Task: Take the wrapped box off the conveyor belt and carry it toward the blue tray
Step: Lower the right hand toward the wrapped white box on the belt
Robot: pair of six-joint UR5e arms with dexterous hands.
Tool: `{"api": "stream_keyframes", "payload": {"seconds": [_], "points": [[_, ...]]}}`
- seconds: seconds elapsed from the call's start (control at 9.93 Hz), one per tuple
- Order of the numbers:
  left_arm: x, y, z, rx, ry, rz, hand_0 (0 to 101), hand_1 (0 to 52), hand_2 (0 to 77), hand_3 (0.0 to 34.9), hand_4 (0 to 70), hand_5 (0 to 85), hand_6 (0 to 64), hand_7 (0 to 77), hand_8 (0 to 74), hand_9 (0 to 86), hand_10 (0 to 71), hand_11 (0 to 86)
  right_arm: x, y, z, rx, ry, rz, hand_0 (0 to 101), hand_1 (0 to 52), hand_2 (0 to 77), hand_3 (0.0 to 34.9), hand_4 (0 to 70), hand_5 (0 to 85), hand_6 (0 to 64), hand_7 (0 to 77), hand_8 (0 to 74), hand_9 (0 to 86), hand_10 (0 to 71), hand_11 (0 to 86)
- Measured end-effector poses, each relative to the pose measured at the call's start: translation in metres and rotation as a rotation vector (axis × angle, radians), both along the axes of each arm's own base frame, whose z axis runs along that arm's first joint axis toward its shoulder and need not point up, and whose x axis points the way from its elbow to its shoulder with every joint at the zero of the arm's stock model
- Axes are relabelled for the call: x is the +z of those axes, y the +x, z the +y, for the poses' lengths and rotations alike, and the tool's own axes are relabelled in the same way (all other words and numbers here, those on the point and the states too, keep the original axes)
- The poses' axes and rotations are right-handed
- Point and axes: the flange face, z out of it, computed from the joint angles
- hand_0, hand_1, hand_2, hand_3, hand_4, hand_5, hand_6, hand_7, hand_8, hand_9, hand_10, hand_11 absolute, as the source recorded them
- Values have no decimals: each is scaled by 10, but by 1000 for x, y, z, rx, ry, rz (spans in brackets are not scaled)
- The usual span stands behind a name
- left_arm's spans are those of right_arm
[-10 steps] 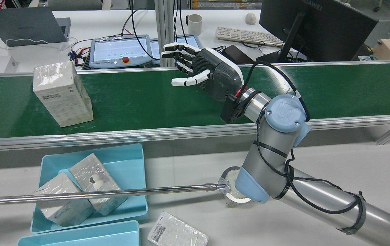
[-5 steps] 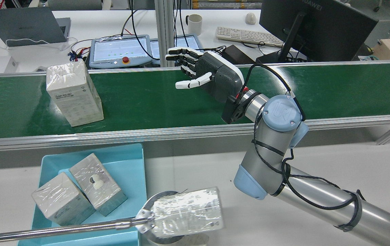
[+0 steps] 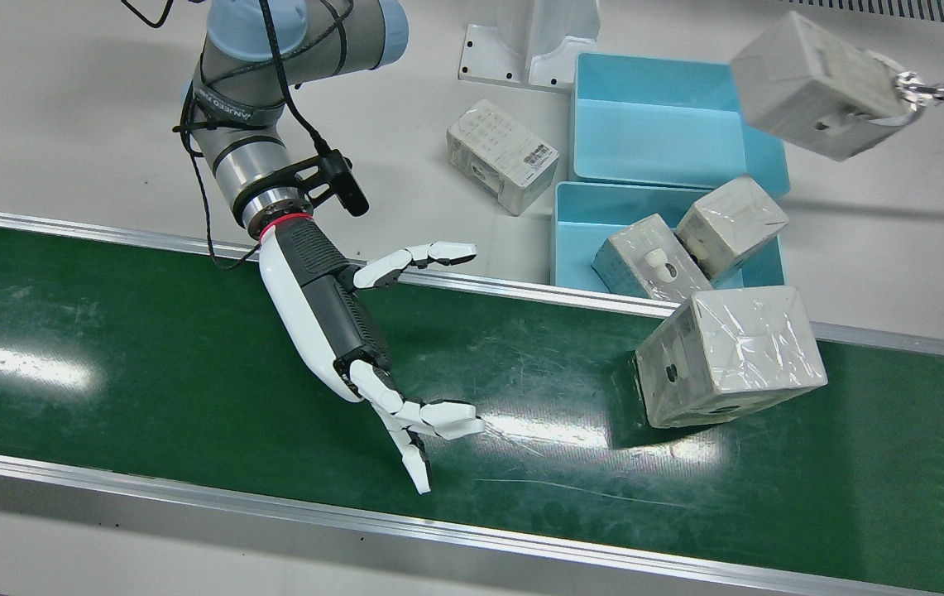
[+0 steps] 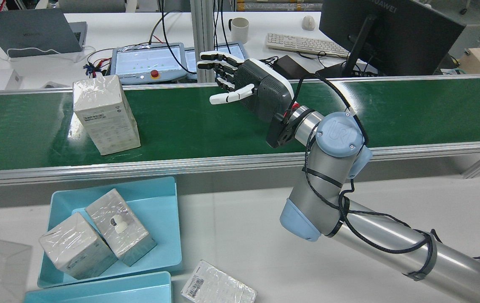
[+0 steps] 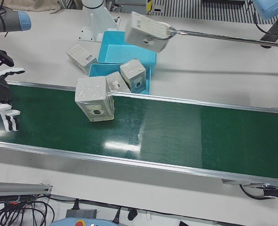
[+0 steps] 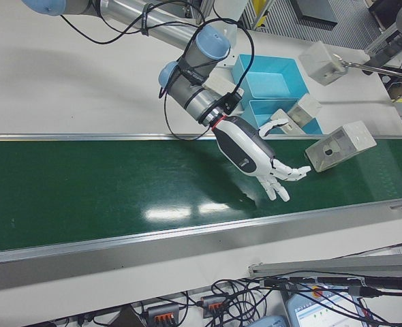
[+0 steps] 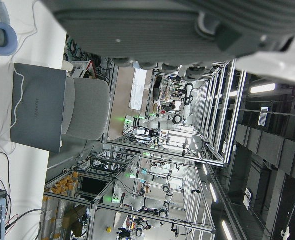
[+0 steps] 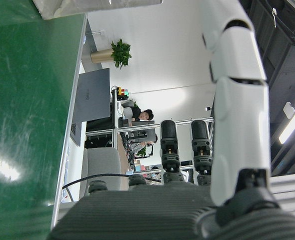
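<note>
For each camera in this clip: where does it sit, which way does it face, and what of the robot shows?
Front view: overhead, looking down on conveyor belt; right hand open.
Rear view: high behind arms, facing forward; same hand, wrapped box.
Left-front view: operators' side; box, blue tray, hand at the view's left edge.
Right-front view: operators' side; right arm, hand.
Left hand view: sideways, faces the room; left hand blurred.
Right hand view: sideways along belt; own fingers.
Front and rear share hand and box.

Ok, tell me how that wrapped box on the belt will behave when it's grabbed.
The wrapped box stands tall on the belt, so a sideways nudge could probably tip it. Its glossy film looks slippery. Sharp edges suggest stiff walls. The right robot hand is open, not touching.
</note>
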Motion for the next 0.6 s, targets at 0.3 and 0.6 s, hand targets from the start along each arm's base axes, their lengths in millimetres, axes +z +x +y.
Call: {"api": "stream_keyframes", "payload": {"seconds": [0.3,0.6], "points": [[0,0,0,0,0,0,0,0,5,0,0,11,0,5,5,0,0,5,-14,-9,3,-9,17,-8,492,180,164,163,131,256,65,245,0,38,0,11],[0,0,0,0,0,0,0,0,11,0,0,11,0,5,5,0,0,0,-9,-25,8,-18,15,17,498,191,224,163,142,278,76,267,0,44,0,11]]}}
